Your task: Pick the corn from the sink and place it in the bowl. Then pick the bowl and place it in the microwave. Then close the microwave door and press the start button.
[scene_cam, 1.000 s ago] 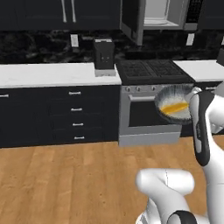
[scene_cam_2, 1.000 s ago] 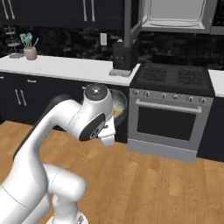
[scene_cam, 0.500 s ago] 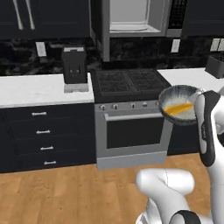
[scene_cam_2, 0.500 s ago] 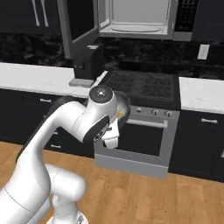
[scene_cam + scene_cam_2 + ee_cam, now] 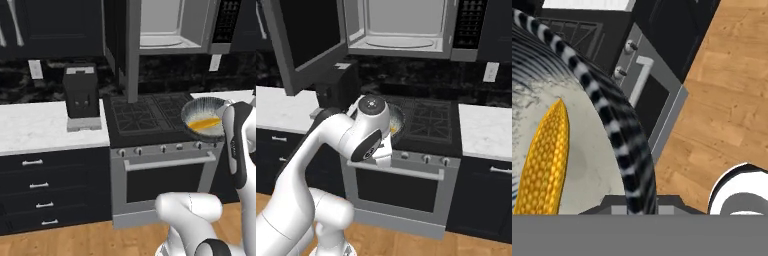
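Gripper (image 5: 642, 207), clamped on the bowl (image 5: 204, 119) rim with the corn (image 5: 204, 123) inside, sits below the open microwave (image 5: 172, 27), over the stove's front edge.

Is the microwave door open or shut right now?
Open. The microwave door is swung out to the left, leaving the pale interior of the microwave exposed.

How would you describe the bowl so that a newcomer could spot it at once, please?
Find the stove under the open microwave. The bowl hangs in the air over the stove's front right corner, at the end of the white arm. It is the one round dish, pale inside with a striped rim, and yellow corn lies in it.
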